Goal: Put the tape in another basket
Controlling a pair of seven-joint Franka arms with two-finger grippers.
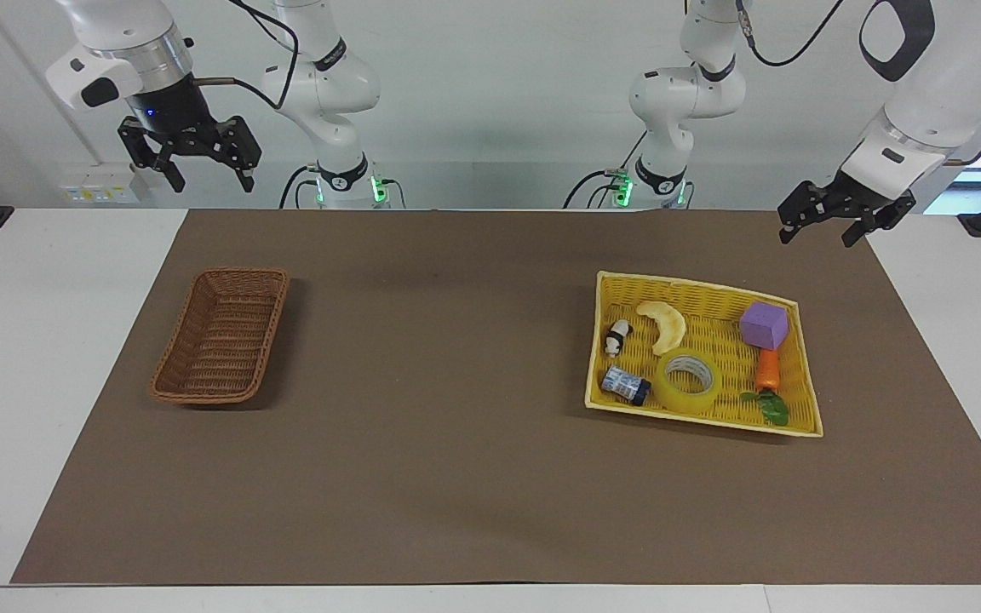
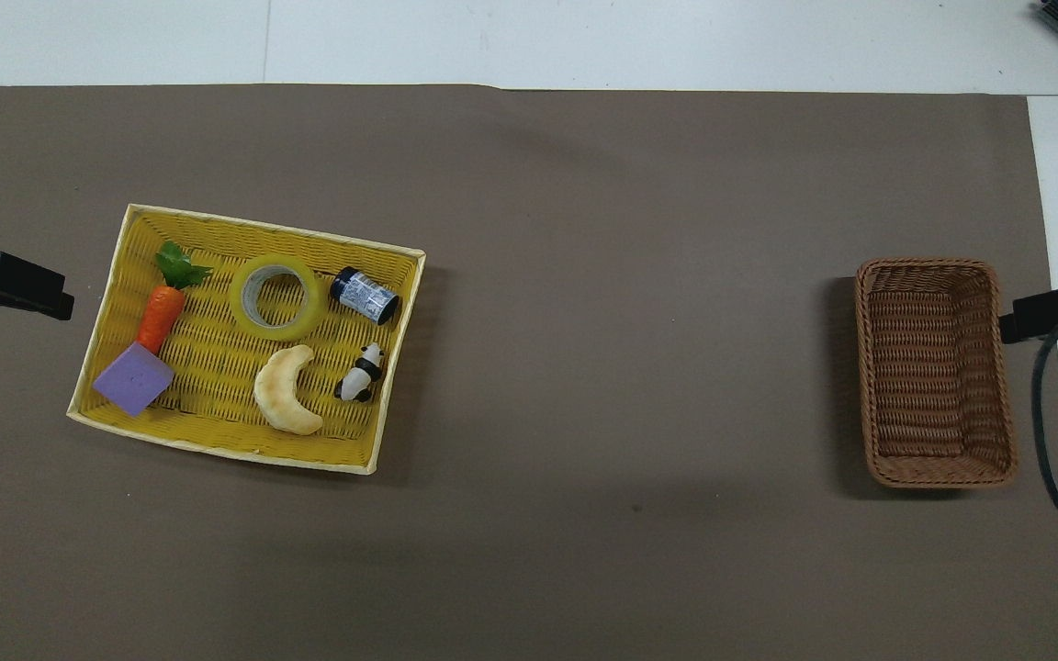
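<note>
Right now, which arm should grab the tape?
Left. The left gripper hangs open beside the yellow tray holding the tape; the right gripper waits open above the wicker basket's end.

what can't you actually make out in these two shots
- Overhead view: the left gripper and right gripper are cut off by the picture's side edges, so they are not fully shown.
- Small jar in the yellow tray: its label print is too small to read in either view.
- Tape: its underside is hidden against the tray.
- Brown basket: the facing view's near wall hides part of its floor.
</note>
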